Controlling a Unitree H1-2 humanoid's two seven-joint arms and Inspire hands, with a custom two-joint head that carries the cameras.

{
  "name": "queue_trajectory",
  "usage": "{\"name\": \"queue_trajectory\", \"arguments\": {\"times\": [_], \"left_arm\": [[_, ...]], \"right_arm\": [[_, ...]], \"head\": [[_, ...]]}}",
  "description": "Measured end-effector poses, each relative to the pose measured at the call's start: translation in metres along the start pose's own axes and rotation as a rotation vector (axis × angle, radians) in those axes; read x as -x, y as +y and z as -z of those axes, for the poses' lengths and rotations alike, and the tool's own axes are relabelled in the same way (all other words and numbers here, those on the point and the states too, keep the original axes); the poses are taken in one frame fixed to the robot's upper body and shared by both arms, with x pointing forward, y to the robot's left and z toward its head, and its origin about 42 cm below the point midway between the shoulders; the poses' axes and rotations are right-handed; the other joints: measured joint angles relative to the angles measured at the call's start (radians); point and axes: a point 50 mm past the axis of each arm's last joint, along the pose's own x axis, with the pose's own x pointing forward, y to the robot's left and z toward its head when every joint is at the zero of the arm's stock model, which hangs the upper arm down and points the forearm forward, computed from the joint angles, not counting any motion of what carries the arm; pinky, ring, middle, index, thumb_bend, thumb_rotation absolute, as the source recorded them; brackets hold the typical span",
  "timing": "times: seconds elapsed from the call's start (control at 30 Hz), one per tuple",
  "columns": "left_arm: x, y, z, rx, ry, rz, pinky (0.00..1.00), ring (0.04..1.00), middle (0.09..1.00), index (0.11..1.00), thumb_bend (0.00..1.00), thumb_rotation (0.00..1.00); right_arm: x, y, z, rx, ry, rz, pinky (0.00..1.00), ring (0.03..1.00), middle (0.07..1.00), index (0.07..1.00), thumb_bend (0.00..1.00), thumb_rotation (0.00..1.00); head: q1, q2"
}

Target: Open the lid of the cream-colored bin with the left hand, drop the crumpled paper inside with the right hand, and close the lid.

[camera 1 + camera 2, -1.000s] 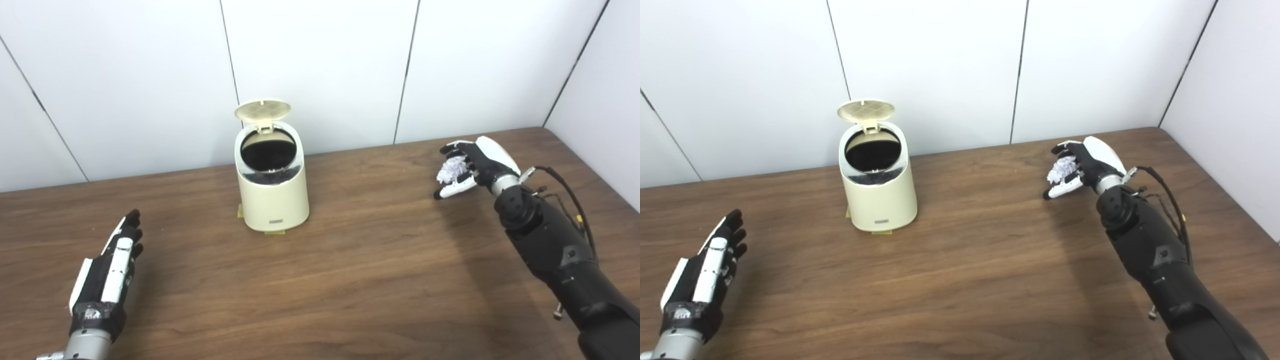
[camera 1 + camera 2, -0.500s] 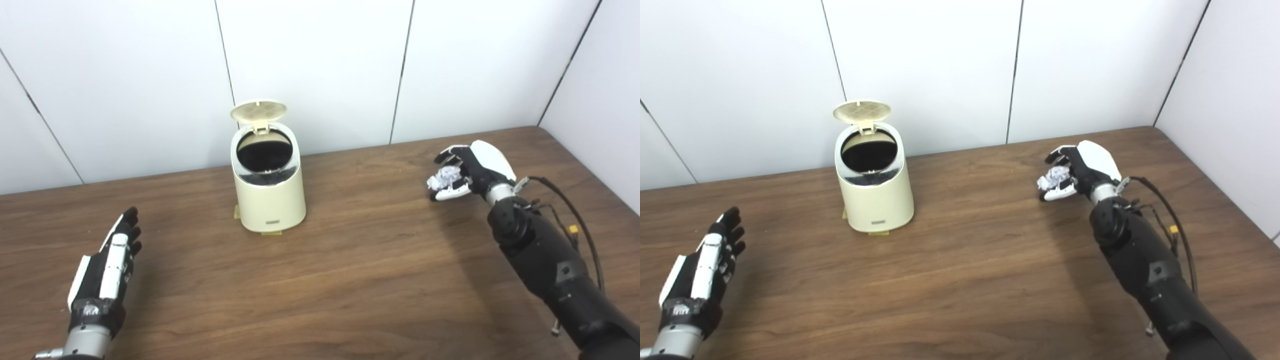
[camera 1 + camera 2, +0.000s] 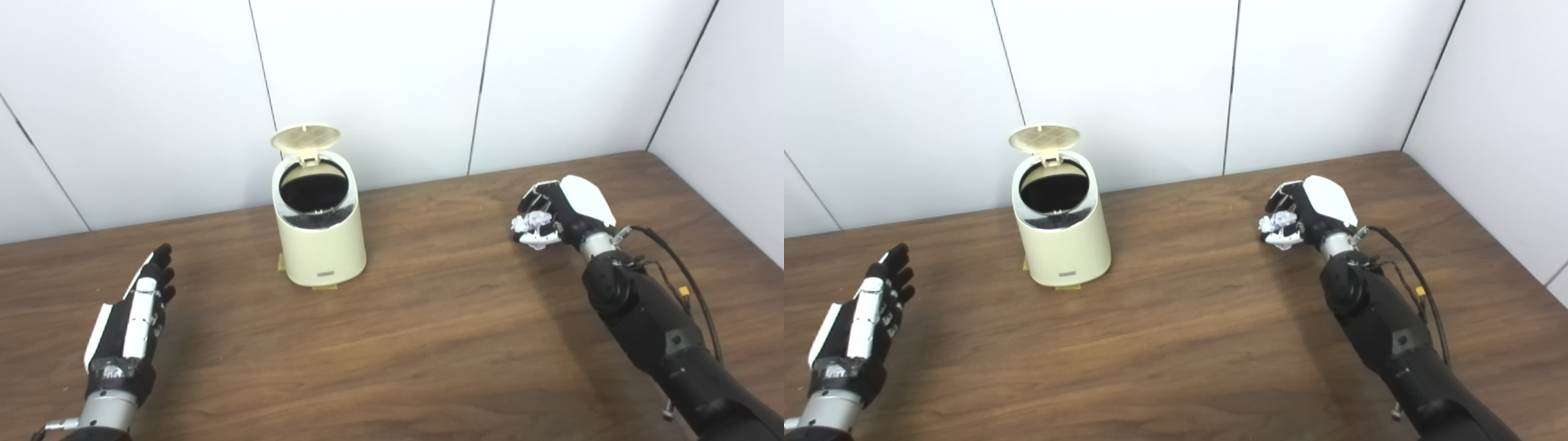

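Both views: right hand [image 3: 566,211] grips crumpled paper [image 3: 534,222]; lid [image 3: 1044,137] up.

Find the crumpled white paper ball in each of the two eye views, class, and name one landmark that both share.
Left eye view: the crumpled white paper ball is right of centre, gripped in the right hand.
Right eye view: the same ball sits nearer the middle.
Shared landmark: the open cream-colored plastic bin, left of the ball in both.
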Motion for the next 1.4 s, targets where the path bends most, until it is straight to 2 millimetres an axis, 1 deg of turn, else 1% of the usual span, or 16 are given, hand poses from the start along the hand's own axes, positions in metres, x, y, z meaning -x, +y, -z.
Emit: {"name": "queue_trajectory", "arguments": {"times": [0.17, 0.3, 0.37, 0.4, 0.43, 0.47, 0.5, 0.57, 0.63, 0.7, 0.87, 0.9, 1.0, 1.17, 1.23, 1.4], "left_arm": [[0.001, -0.003, 0.002, 0.007, 0.005, 0.003, 1.00, 1.000, 1.000, 0.978, 0.51, 0.95], [0.005, -0.006, 0.006, 0.017, 0.015, 0.001, 1.00, 1.000, 1.000, 0.973, 0.50, 0.92], [0.007, -0.008, 0.008, 0.021, 0.023, 0.001, 1.00, 0.999, 1.000, 0.974, 0.50, 0.93], [0.007, -0.009, 0.009, 0.020, 0.025, 0.002, 1.00, 0.998, 1.000, 0.974, 0.50, 0.94], [0.007, -0.010, 0.009, 0.017, 0.026, 0.004, 1.00, 0.998, 1.000, 0.974, 0.51, 0.95], [0.007, -0.010, 0.009, 0.013, 0.027, 0.005, 1.00, 0.997, 1.000, 0.973, 0.52, 0.95], [0.007, -0.011, 0.010, 0.010, 0.027, 0.005, 1.00, 0.998, 1.000, 0.973, 0.53, 0.95], [0.007, -0.012, 0.010, 0.004, 0.028, 0.008, 1.00, 1.000, 1.000, 0.973, 0.54, 0.94], [0.008, -0.013, 0.011, 0.005, 0.030, 0.008, 1.00, 1.000, 1.000, 0.973, 0.54, 0.92], [0.009, -0.014, 0.012, 0.010, 0.031, 0.007, 1.00, 1.000, 1.000, 0.971, 0.54, 0.91], [0.010, -0.019, 0.012, 0.024, 0.014, 0.005, 1.00, 1.000, 1.000, 0.970, 0.50, 0.87], [0.010, -0.020, 0.013, 0.026, 0.014, 0.004, 1.00, 1.000, 0.999, 0.970, 0.50, 0.86], [0.009, -0.025, 0.015, 0.021, 0.017, 0.009, 1.00, 1.000, 0.996, 0.970, 0.53, 0.85], [0.012, -0.032, 0.019, 0.018, 0.033, 0.003, 1.00, 1.000, 0.988, 0.963, 0.51, 0.84], [0.014, -0.034, 0.022, 0.022, 0.041, -0.003, 1.00, 1.000, 0.986, 0.959, 0.50, 0.84], [0.016, -0.037, 0.026, 0.002, 0.059, -0.005, 1.00, 1.000, 0.986, 0.961, 0.54, 0.84]], "right_arm": [[0.004, -0.010, -0.021, -0.002, -0.094, 0.048, 0.34, 0.391, 0.506, 0.520, 0.50, 0.00], [0.007, -0.024, -0.048, -0.006, -0.184, 0.108, 0.38, 0.390, 0.506, 0.519, 0.50, 0.00], [0.008, -0.029, -0.060, -0.012, -0.221, 0.132, 0.35, 0.386, 0.504, 0.520, 0.50, 0.00], [0.010, -0.031, -0.066, -0.016, -0.236, 0.141, 0.38, 0.386, 0.506, 0.521, 0.50, 0.00], [0.011, -0.033, -0.073, -0.022, -0.255, 0.150, 0.52, 0.388, 0.508, 0.517, 0.51, 0.00], [0.013, -0.035, -0.081, -0.030, -0.275, 0.164, 0.62, 0.390, 0.506, 0.514, 0.51, 0.00], [0.014, -0.037, -0.089, -0.041, -0.293, 0.177, 0.67, 0.391, 0.504, 0.513, 0.51, 0.00], [0.015, -0.040, -0.103, -0.058, -0.328, 0.204, 0.74, 0.391, 0.504, 0.511, 0.52, 0.00], [0.013, -0.043, -0.113, -0.060, -0.352, 0.235, 0.75, 0.389, 0.508, 0.510, 0.52, 0.00], [0.012, -0.045, -0.119, -0.060, -0.367, 0.263, 0.70, 0.394, 0.516, 0.506, 0.52, 0.00], [0.017, -0.045, -0.131, -0.136, -0.413, 0.283, 0.36, 0.393, 0.518, 0.525, 0.50, 0.00], [0.019, -0.046, -0.138, -0.161, -0.435, 0.289, 0.34, 0.395, 0.518, 0.526, 0.50, 0.00], [0.025, -0.046, -0.156, -0.205, -0.485, 0.301, 0.31, 0.397, 0.519, 0.537, 0.49, 0.00], [0.026, -0.038, -0.186, -0.253, -0.553, 0.293, 0.31, 0.400, 0.520, 0.537, 0.49, 0.00], [0.026, -0.033, -0.195, -0.271, -0.566, 0.282, 0.30, 0.393, 0.514, 0.550, 0.49, 0.00], [0.026, -0.016, -0.218, -0.312, -0.584, 0.245, 0.30, 0.384, 0.505, 0.551, 0.49, 0.00]], "head": [[0.005, 0.002], [0.022, 0.006], [0.028, 0.008], [0.028, 0.008], [0.034, 0.009], [0.037, 0.009], [0.038, 0.009], [0.049, 0.009], [0.057, 0.008], [0.077, 0.005], [0.109, 0.002], [0.121, 0.000], [0.155, -0.005], [0.179, -0.014], [0.202, -0.018], [0.229, -0.020]]}}
